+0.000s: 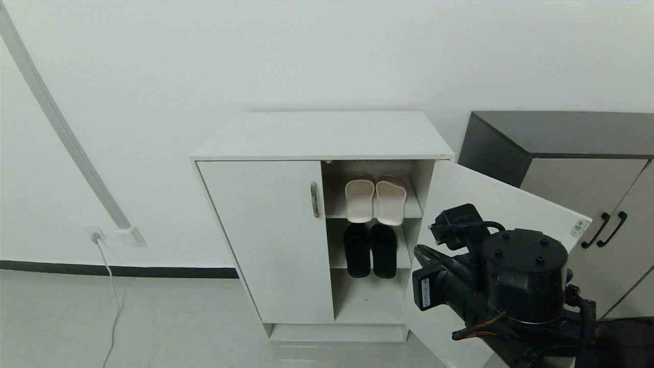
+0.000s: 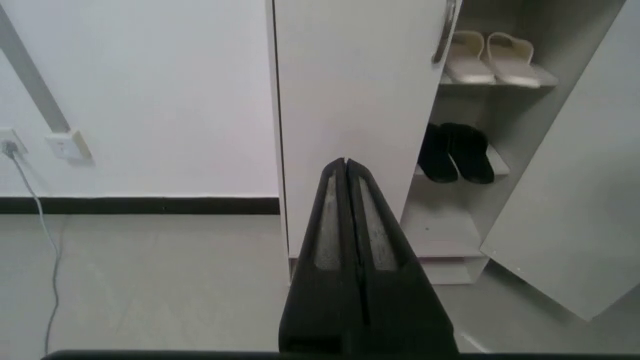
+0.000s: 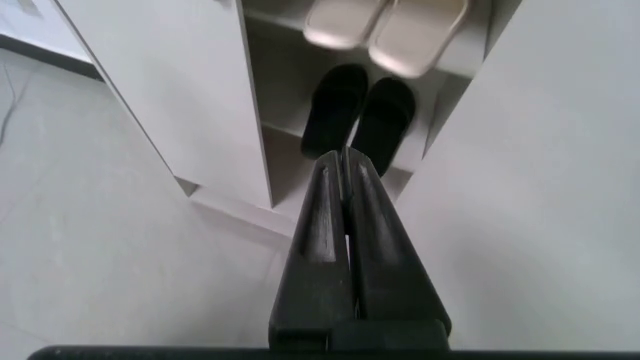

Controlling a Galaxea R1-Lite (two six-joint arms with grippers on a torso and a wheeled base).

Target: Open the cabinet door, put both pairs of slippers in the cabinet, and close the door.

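– Since both pairs are sitting inside the cabinet (image 1: 322,135), is anything remaining to do?

– Only the closing, I'd say. The cream slippers (image 1: 375,200) are lying side by side on the upper shelf (image 1: 415,209), and the black slippers (image 1: 370,250) are lying side by side on the middle shelf (image 1: 403,261) just beneath. The right door (image 1: 490,199) is hanging wide open, swung out toward the robot's right. The left door (image 1: 265,235) is sitting closed, its handle (image 1: 315,199) running along the edge next to the gap.

– So opening and loading are looking finished?

– That is how I am judging it: door opened, both pairs stowed, closing not yet done.

– What are the arms doing?

– The right arm (image 1: 521,276) is hanging low in front of the open door's inner face. The right gripper (image 3: 347,170) is pointing toward the black pair, fingers pressed together, clenched on nothing.

– And the other one?

– The left gripper (image 2: 345,165) is hovering in front of the closed left door, well apart from it, likewise clamped tight with nothing between its fingers.

– What is the closing asking for?

– I am guessing the right arm is needing to get round to the door's outer side and push it toward the frame, since it is sitting on the inner side now.
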